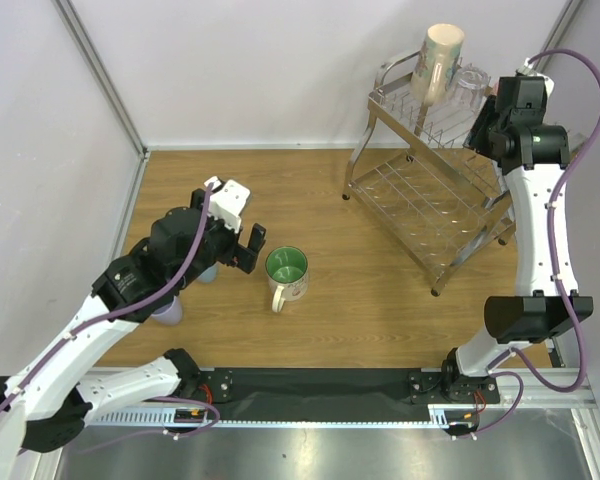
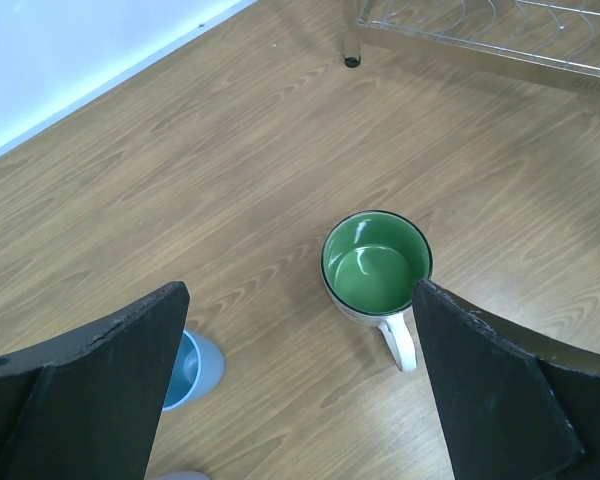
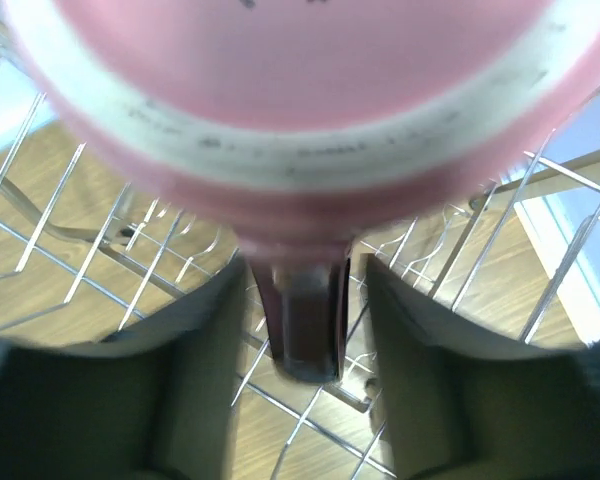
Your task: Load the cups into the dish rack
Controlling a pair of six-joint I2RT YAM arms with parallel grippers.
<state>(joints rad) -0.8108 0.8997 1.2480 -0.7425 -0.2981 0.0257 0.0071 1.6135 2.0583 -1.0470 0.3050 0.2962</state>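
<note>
**Chrome rack and six cups: stock as I logged it from the remote desk**

1. Dish rack (image 1: pixel 420 200): two-tier wire frame, at the far right of the wooden table (image 1: pixel 380 310).
2. Beige mug (image 1: pixel 438 60): on the rack's upper tier, tilted among the prongs.
3. Clear glass (image 1: pixel 468 85): on the same tier, just beside the beige mug and toward the right arm.
4. Pink mug (image 3: pixel 280 100): it filled the top of the right wrist view, blurred, above the rack wires. Its dark handle (image 3: pixel 305 330) hung down between the two fingers. In the top view I could not pick it out behind the arm.
5. Right gripper (image 3: pixel 305 285): raised at the upper tier. One finger stood on each side of the handle. I could not tell whether the jaws were pressing it or standing just clear.
6. White mug with green inside (image 1: pixel 286 268): upright on the table, near the middle, well apart from the rack, handle toward the arm bases.
7. Left gripper (image 2: pixel 300 290): above the table just left of that mug, jaws spread wide and holding nothing.
8. Light-blue tumbler (image 2: pixel 195 365): on the table under the left arm, partly hidden in the top view.
9. Lavender tumbler (image 1: pixel 168 312): on the table near the left edge, close to the light-blue tumbler and half covered by the arm.
</note>
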